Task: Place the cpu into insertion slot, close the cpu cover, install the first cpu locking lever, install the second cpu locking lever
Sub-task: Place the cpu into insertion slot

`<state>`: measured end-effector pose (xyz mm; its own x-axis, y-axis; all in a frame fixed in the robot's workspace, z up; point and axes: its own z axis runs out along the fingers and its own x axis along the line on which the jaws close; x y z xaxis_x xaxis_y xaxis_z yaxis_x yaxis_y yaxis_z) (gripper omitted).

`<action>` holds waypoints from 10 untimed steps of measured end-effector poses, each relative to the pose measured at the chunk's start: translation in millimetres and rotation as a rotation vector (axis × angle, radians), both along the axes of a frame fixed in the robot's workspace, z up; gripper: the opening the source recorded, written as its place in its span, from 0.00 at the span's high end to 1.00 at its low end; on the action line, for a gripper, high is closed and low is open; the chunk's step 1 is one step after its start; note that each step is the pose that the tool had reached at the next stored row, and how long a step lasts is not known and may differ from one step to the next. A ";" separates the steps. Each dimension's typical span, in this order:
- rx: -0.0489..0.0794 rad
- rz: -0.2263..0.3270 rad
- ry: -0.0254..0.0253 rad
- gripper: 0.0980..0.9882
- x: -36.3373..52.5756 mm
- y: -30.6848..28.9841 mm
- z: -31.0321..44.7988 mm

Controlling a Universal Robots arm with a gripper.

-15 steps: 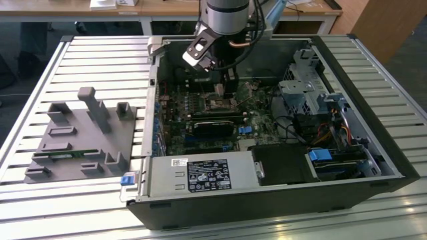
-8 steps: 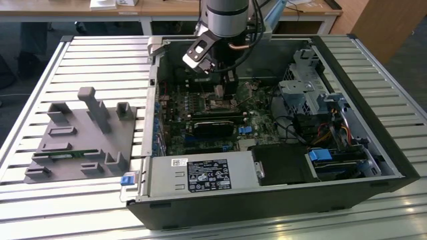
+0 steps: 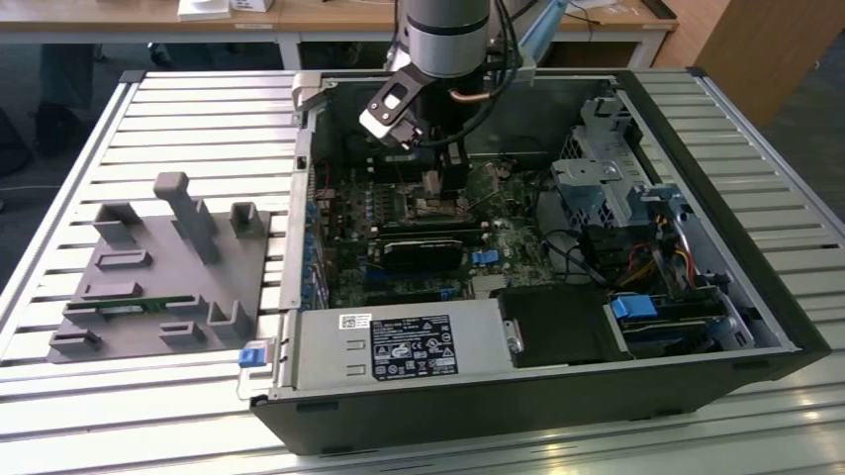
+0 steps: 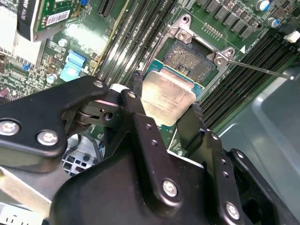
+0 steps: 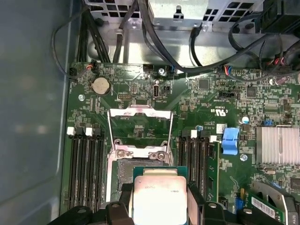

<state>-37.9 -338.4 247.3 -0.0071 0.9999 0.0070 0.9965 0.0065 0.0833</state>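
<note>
Pincer (image 4: 167,93) grips cpu (image 4: 161,104) by its edges, partly over slot (image 4: 190,58); any tilt or offset on seating could jam it.

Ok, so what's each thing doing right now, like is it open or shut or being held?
gripper: shut on the cpu, hanging over the slot's edge.
cpu: held by the gripper, not yet seated.
insertion slot: uncovered and empty, dark centre showing.
cpu cover: flipped up, open.
locking lever: unlatched, sticking out to the side.
computer case: side open, insides showing.
</note>
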 end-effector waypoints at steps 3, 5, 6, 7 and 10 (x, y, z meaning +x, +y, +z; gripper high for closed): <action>0.000 -0.001 0.0000 0.50 -0.1 1.7 -5.4; -0.001 -0.001 0.0000 0.50 -0.3 3.8 -9.0; -0.001 -0.001 0.0000 0.50 -0.4 4.7 -10.7; -0.001 -0.001 0.0001 0.50 -0.5 5.5 -12.4; -0.001 -0.001 0.0001 0.50 -0.6 8.2 -16.8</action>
